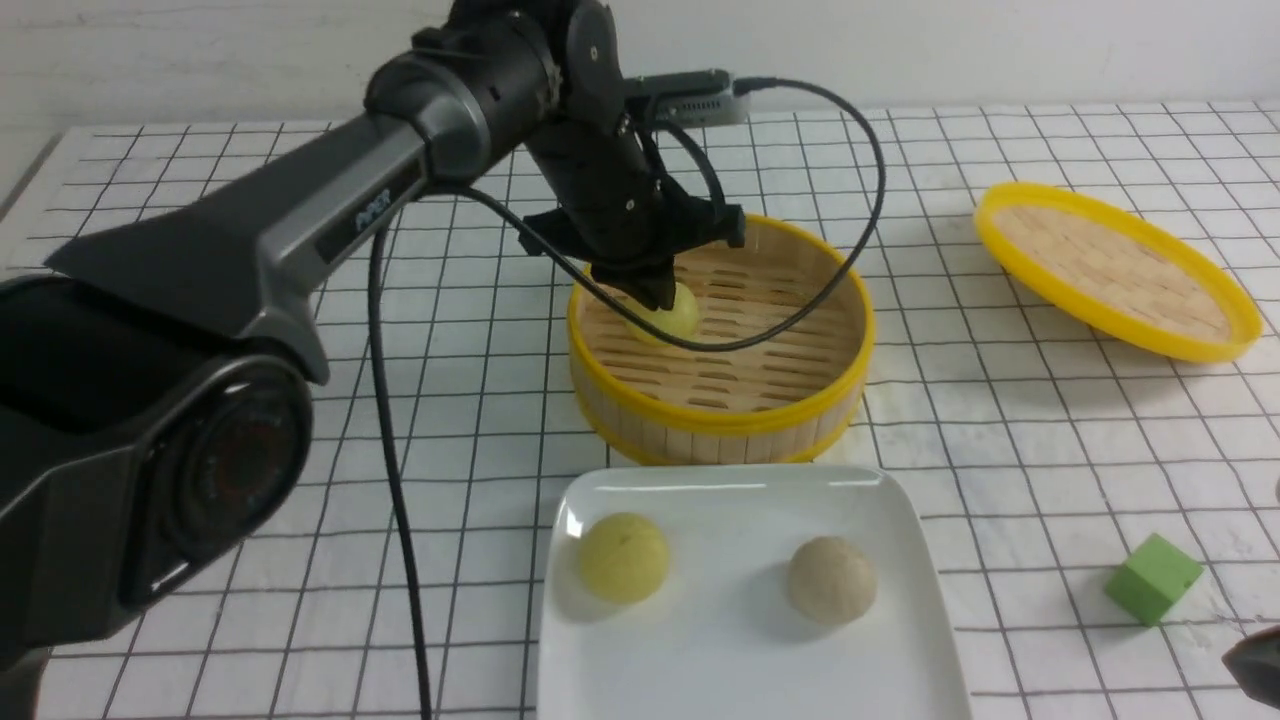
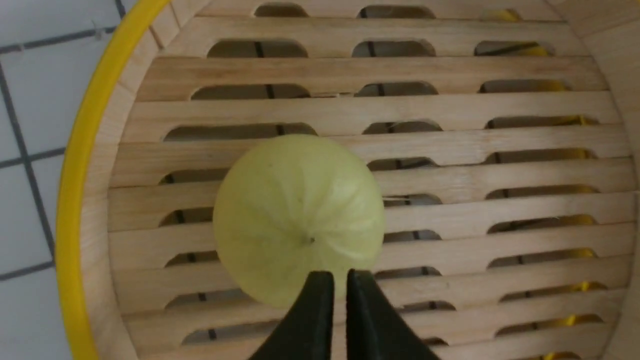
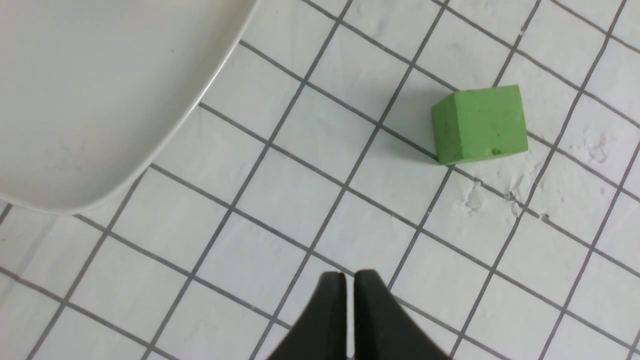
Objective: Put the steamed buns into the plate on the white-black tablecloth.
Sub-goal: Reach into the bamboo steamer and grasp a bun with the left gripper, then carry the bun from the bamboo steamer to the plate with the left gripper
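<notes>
A yellow-green bun (image 1: 622, 557) and a beige bun (image 1: 831, 579) lie on the white plate (image 1: 740, 660) on the checked tablecloth (image 1: 1000, 430). The third bun (image 1: 678, 315), yellow-green, sits on the slats of the bamboo steamer (image 1: 720, 420); it also shows in the left wrist view (image 2: 295, 215). My left gripper (image 1: 650, 295) hangs just above this bun, its two tips close together in the left wrist view (image 2: 340, 275), holding nothing. My right gripper (image 3: 348, 277) is shut and empty over the cloth by the plate's corner (image 3: 100, 100); only its edge shows in the front view (image 1: 1255, 662).
The yellow-rimmed woven lid (image 1: 1115, 268) lies at the far right. A green cube (image 1: 1152, 578) sits right of the plate, also in the right wrist view (image 3: 479, 124). The left arm's cable (image 1: 395, 480) hangs down to the cloth left of the plate.
</notes>
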### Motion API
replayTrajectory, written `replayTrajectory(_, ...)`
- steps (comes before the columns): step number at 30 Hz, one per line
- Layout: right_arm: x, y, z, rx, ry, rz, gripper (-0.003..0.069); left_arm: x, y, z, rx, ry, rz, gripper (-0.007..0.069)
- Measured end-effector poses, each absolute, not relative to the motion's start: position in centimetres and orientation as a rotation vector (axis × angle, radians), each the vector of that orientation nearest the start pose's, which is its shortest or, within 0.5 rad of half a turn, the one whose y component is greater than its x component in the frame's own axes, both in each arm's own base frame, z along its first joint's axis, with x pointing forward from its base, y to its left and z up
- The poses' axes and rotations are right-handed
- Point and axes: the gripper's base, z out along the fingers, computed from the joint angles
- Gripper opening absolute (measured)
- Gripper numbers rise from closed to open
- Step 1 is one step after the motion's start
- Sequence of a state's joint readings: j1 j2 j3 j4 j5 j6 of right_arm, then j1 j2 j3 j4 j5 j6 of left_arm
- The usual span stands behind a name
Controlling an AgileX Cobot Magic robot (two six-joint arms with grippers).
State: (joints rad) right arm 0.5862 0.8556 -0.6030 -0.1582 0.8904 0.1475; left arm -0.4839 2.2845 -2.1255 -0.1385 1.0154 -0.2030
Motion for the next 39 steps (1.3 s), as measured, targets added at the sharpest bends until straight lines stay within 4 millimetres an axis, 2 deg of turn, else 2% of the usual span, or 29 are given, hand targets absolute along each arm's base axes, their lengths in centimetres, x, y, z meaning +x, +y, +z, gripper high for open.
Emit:
replayTrajectory(3, 12.3, 6.8, 26.4, -0.652, 2.52, 0.068, 0.0051, 45.2, -24.7, 23.0, 0.313, 2.628, -0.385, 0.0232)
replayTrajectory(4, 12.3, 6.8, 26.4, -0.652, 2.52, 0.068, 0.0051, 45.3, -24.7, 23.0, 0.313, 2.623, -0.385, 0.0249)
replayTrajectory(7, 12.3, 6.9, 26.4, -0.651, 2.515, 0.07, 0.0055, 45.9, -24.8, 23.1, 0.313, 2.553, -0.374, 0.0372)
replayTrajectory(9, 12.3, 6.9, 26.4, -0.652, 2.516, 0.07, 0.0057, 46.1, -24.8, 23.0, 0.312, 2.541, -0.373, 0.0395)
replayTrajectory(12, 12.3, 6.9, 26.4, -0.652, 2.516, 0.07, 0.006, 46.5, -25.0, 21.6, 0.314, 2.553, -0.362, 0.042)
replayTrajectory(14, 12.3, 6.9, 26.4, -0.652, 2.516, 0.07, 0.0062, 46.6, -25.1, 20.6, 0.317, 2.575, -0.353, 0.04)
replayTrajectory(16, 12.3, 6.9, 26.4, -0.652, 2.516, 0.07, 0.0064, 46.6, -25.1, 20.0, 0.305, 2.594, -0.351, 0.0347)
replayTrajectory(19, 12.3, 6.9, 26.4, -0.652, 2.515, 0.069, 0.0067, 46.5, -25.1, 20.0, 0.27, 2.623, -0.36, 0.0188)
replayTrajectory(21, 12.3, 6.9, 26.4, -0.652, 2.515, 0.069, 0.007, 46.1, -24.9, 20.7, 0.267, 2.634, -0.36, 0.0076)
replayTrajectory(22, 12.3, 6.9, 26.4, -0.652, 2.515, 0.07, 0.0072, 45.9, -24.9, 21.4, 0.264, 2.638, -0.368, 0.0043)
replayTrajectory(24, 12.3, 6.9, 26.4, -0.651, 2.516, 0.071, 0.0074, 45.5, -24.8, 22.4, 0.261, 2.635, -0.381, 0.0029)
replayTrajectory(26, 12.3, 6.9, 26.4, -0.65, 2.518, 0.074, 0.0076, 44.4, -24.4, 25.3, 0.258, 2.633, -0.418, 0.0024)
replayTrajectory(27, 12.3, 6.9, 26.4, -0.65, 2.518, 0.074, 0.0076, 44.3, -24.4, 25.7, 0.259, 2.629, -0.422, 0.0024)
replayTrajectory(28, 12.3, 6.9, 26.4, -0.65, 2.519, 0.073, 0.0079, 43.0, -23.8, 29.4, 0.274, 2.583, -0.45, 0.0023)
replayTrajectory(29, 12.3, 6.9, 26.4, -0.65, 2.519, 0.073, 0.0079, 42.7, -23.7, 30.2, 0.279, 2.568, -0.454, 0.0023)
replayTrajectory(30, 12.3, 6.9, 26.4, -0.65, 2.519, 0.073, 0.008, 41.4, -23.0, 33.0, 0.303, 2.537, -0.459, 0.0023)
replayTrajectory(31, 12.3, 6.9, 26.4, -0.65, 2.519, 0.073, 0.0082, 40.5, -22.6, 34.6, 0.318, 2.524, -0.461, 0.0023)
replayTrajectory(32, 12.3, 6.9, 26.4, -0.65, 2.519, 0.073, 0.0082, 40.3, -22.5, 34.9, 0.322, 2.523, -0.46, 0.0023)
replayTrajectory(34, 12.3, 6.9, 26.4, -0.65, 2.52, 0.072, 0.0083, 37.9, -21.3, 38.3, 0.364, 2.518, -0.453, 0.0023)
replayTrajectory(37, 12.3, 6.9, 26.4, -0.648, 2.523, 0.078, 0.0088, 35.3, -20.2, 40.4, 0.429, 2.516, -0.437, 0.0023)
replayTrajectory(38, 12.2, 6.9, 26.4, -0.647, 2.526, 0.079, 0.0089, 35.0, -20.1, 40.2, 0.437, 2.524, -0.432, 0.0023)
replayTrajectory(39, 12.2, 6.9, 26.3, -0.648, 2.531, 0.078, 0.009, 33.7, -20.0, 40.3, 0.461, 2.538, -0.43, 0.0023)
